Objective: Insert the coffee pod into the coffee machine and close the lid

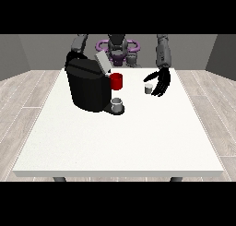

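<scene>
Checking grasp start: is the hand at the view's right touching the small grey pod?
Apart. The front view shows a strip of white table between the pod and the hand, fingers spread open beside it.

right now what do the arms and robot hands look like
One robot hand shows fully, at the view's right: black, with slim fingers and a thumb. Its arm is grey, built of chunky segments, with darker bands at the joints. The other arm, at the view's left, is grey too; its hand is partly hidden behind the black coffee machine.
</scene>
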You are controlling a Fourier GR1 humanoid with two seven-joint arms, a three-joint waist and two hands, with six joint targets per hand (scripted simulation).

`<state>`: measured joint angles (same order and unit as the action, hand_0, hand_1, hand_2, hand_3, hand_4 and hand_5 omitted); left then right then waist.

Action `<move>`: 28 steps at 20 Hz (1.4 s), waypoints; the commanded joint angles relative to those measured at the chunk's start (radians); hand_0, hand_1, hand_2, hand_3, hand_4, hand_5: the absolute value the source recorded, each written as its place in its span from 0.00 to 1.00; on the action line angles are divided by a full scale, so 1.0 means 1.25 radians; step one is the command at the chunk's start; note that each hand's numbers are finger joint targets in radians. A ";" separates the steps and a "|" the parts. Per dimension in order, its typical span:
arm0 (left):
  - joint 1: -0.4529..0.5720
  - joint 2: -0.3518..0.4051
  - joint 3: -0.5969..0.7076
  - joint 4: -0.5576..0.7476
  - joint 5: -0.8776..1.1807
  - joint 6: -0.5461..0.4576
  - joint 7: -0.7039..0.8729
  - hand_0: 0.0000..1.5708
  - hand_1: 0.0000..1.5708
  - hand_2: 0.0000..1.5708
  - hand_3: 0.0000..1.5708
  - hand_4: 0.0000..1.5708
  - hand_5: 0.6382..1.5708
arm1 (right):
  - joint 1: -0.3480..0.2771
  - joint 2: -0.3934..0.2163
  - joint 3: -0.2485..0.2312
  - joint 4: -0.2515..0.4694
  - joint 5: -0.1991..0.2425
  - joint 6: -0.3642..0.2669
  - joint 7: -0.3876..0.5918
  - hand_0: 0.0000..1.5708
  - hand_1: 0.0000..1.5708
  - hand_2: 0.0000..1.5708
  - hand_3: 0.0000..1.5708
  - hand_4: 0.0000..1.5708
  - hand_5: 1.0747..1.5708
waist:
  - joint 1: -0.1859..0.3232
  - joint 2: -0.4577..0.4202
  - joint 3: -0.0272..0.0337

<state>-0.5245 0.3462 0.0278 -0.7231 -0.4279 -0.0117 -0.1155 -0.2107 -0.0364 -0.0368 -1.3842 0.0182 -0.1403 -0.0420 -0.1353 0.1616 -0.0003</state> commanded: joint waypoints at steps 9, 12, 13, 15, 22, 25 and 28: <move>-0.040 -0.016 0.019 0.102 -0.078 0.132 -0.095 0.53 0.53 0.62 0.47 0.25 1.00 | -0.002 -0.005 -0.011 -0.012 -0.021 0.013 0.007 0.00 0.00 0.00 0.00 0.32 1.00 | -0.011 0.015 -0.0001; -0.024 -0.018 -0.011 0.104 -0.120 0.150 -0.092 0.59 0.59 0.66 0.53 0.23 1.00 | -0.003 0.005 0.000 -0.033 -0.014 -0.009 0.067 0.00 0.00 0.00 0.00 0.33 1.00 | -0.006 -0.021 -0.0001; -0.038 -0.013 0.003 0.116 -0.127 0.215 -0.114 0.62 0.62 0.69 0.55 0.21 1.00 | -0.016 -0.008 -0.008 -0.059 -0.031 0.015 0.040 0.00 0.00 0.00 0.00 0.32 1.00 | -0.040 0.023 -0.0003; -0.059 0.002 -0.018 0.117 -0.154 0.178 -0.067 0.59 0.59 0.66 0.52 0.18 1.00 | -0.002 -0.013 -0.028 -0.003 -0.045 0.036 -0.035 0.00 0.00 0.00 0.00 0.34 1.00 | -0.030 0.032 0.0002; -0.093 -0.002 -0.005 0.134 -0.162 0.181 -0.146 0.81 0.81 0.89 0.87 0.32 1.00 | -0.021 0.004 -0.018 0.008 -0.026 -0.002 -0.038 0.00 0.00 0.00 0.00 0.27 1.00 | -0.019 0.050 -0.0001; -0.108 0.012 -0.023 0.102 -0.161 0.090 -0.127 0.93 0.93 0.93 0.90 0.39 1.00 | 0.006 0.002 -0.024 0.027 -0.052 0.002 0.008 0.00 0.00 0.00 0.00 0.28 1.00 | -0.002 -0.033 0.0002; -0.147 -0.012 -0.027 0.072 -0.147 0.044 -0.128 0.89 0.89 0.91 0.87 0.38 1.00 | 0.013 0.010 -0.025 0.075 -0.052 0.006 -0.038 0.00 0.00 0.00 0.00 0.32 1.00 | 0.007 -0.032 0.0005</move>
<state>-0.6664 0.3401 -0.0013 -0.5998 -0.6224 0.1091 -0.2719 -0.2124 -0.0186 -0.0506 -1.3449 -0.0264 -0.1588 -0.0495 -0.1365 0.1406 0.0001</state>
